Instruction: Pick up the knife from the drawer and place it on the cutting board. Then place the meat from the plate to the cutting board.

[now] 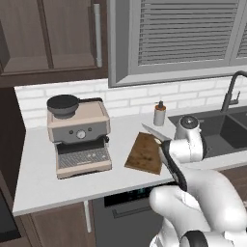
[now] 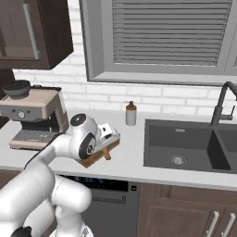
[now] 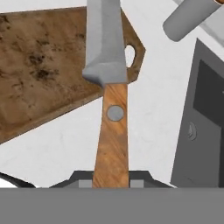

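Hand view: we observe the cutting board (image 3: 48, 65) flat on the counter (image 3: 148, 127), beneath the knife (image 3: 109, 87). The gripper (image 3: 111, 181) is clenched on the wooden handle; the blade extends away from the jaws over the board's corner.

The cutting board (image 1: 144, 153) lies on the counter (image 1: 43, 178) between the coffee machine (image 1: 79, 137) (left) and the sink (image 2: 180, 148) (right). The soap dispenser (image 1: 159, 114) stands behind the board. The knife (image 3: 109, 87) hangs above the board's right edge.
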Motion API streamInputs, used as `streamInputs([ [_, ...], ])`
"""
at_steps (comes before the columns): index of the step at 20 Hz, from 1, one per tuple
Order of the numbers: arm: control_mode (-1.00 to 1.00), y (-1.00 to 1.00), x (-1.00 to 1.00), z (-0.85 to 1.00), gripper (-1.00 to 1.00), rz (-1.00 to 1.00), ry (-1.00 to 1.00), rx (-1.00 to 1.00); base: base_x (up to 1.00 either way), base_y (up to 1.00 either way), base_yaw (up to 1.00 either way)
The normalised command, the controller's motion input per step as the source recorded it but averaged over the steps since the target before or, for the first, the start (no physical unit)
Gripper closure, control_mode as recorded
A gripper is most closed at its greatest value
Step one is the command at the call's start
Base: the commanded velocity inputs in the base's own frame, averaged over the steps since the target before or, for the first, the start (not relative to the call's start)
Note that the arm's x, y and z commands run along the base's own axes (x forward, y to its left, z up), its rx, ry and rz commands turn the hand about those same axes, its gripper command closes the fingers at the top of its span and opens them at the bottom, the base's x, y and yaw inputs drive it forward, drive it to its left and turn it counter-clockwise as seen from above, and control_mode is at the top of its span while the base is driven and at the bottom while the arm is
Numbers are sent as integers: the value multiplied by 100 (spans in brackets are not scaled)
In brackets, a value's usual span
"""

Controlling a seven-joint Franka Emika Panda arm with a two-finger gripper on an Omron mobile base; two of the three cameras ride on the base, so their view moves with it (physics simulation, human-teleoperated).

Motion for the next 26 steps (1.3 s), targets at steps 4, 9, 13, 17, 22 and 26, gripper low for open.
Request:
streamInputs([
  [4, -100, 2, 58, -46, 100, 0, 8, 0, 0, 0, 0],
  [9, -100, 13, 44, -35, 100, 0, 0, 5, 0, 0, 0],
  [13, -100, 25, 24, -31, 100, 0, 0, 1, 0, 0, 0],
  [17, -100, 29, 21, -32, 100, 0, 0, 0, 0, 0, 0],
  [22, -100, 23, 22, -36, 100, 0, 0, 0, 0, 0, 0],
  [26, -100, 17, 21, -35, 100, 0, 0, 0, 0, 0, 0],
])
